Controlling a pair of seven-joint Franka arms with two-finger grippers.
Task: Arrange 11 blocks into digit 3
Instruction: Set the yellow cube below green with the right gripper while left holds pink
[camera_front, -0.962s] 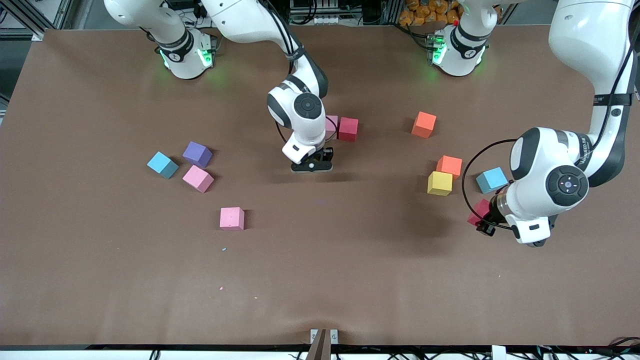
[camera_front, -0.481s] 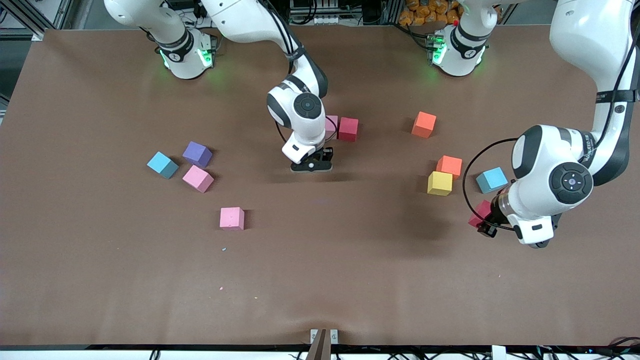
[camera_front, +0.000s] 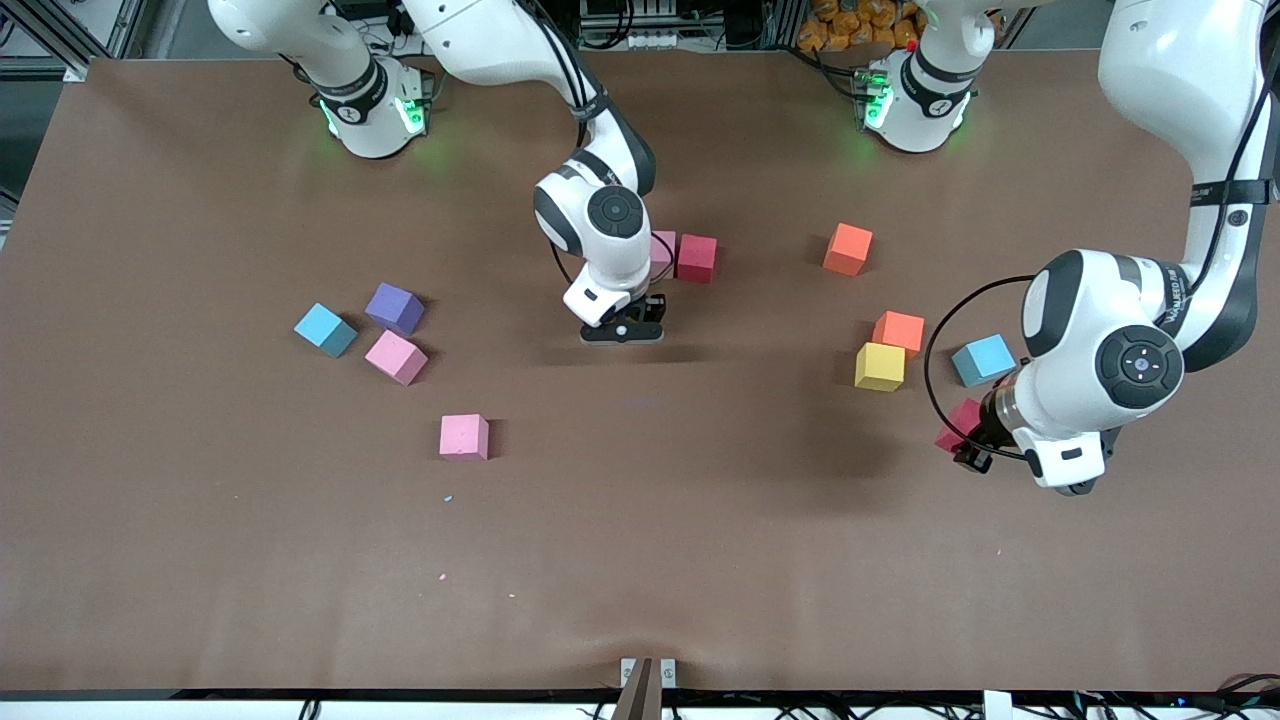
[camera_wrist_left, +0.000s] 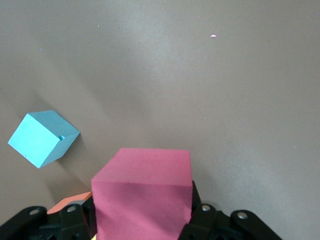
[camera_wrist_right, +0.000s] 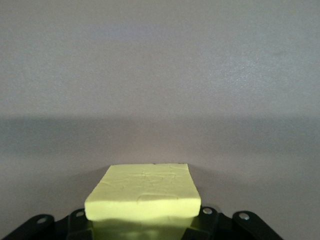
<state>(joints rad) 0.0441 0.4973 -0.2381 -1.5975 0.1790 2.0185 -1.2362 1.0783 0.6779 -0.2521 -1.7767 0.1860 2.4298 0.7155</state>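
My left gripper (camera_front: 965, 445) is shut on a red block (camera_front: 955, 420) and holds it well above the table beside a light-blue cube (camera_front: 983, 359). The left wrist view shows the block (camera_wrist_left: 145, 185) filling the jaws. My right gripper (camera_front: 623, 330) is low over the table's middle, shut on a yellow-green block (camera_wrist_right: 145, 192) that its hand hides in the front view. A pink block (camera_front: 663, 250) and a red block (camera_front: 696, 257) touch, just farther from the camera. Loose: two orange (camera_front: 848, 248) (camera_front: 898, 331), yellow (camera_front: 880, 366), purple (camera_front: 394, 307), two pink (camera_front: 396, 357) (camera_front: 464, 436).
A second light-blue cube (camera_front: 325, 329) lies beside the purple block toward the right arm's end. The light-blue cube near my left gripper also shows in the left wrist view (camera_wrist_left: 42, 137). Brown table (camera_front: 640, 560) stretches toward the camera.
The left arm's wrist has shifted very slightly with the red block. The right arm and the blocks on the table have not visibly moved.
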